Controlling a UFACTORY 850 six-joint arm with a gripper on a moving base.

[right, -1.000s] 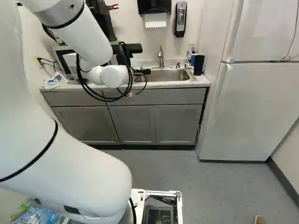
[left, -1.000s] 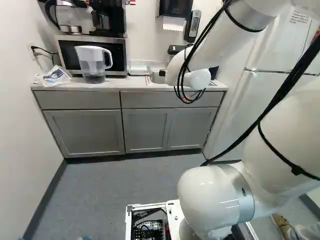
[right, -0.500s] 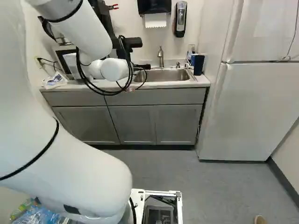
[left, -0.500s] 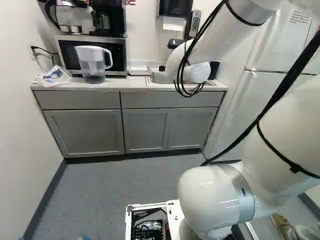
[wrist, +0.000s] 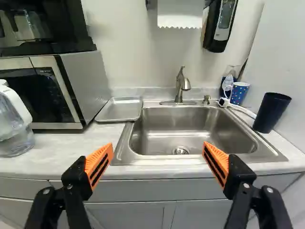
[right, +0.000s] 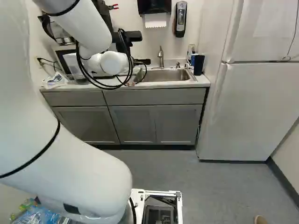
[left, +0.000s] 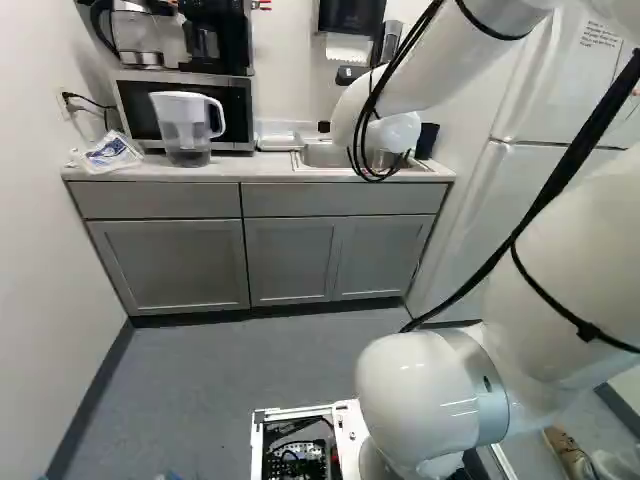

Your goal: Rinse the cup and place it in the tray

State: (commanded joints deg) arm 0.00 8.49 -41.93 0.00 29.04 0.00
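Note:
In the right base view, the gripper (right: 141, 61) shows only in part, as a dark piece over the counter near the sink. The wrist view has the gripper (wrist: 158, 150) open and empty, its orange-padded fingers wide apart before the sink's near edge. A dark navy cup (wrist: 271, 112) stands upright on the counter beside the sink, beyond the right-hand finger. Behind it is a blue dotted cup (wrist: 239, 93). The shallow metal tray (wrist: 121, 109) lies between sink and microwave, with nothing on it. The faucet (wrist: 181, 88) rises behind the sink basin (wrist: 190, 129); no water is seen running.
A microwave (wrist: 45, 90) with a coffee maker on top stands left of the tray. The water pitcher (left: 186, 128) is in front of it. Soap dispenser (right: 181, 19) and paper towel holder (right: 154, 5) hang on the wall. A white fridge (right: 254, 109) flanks the counter.
The arm's wrist end has risen somewhat in both base views, exposing more of the sink area. The base and the objects on the counter have not moved.

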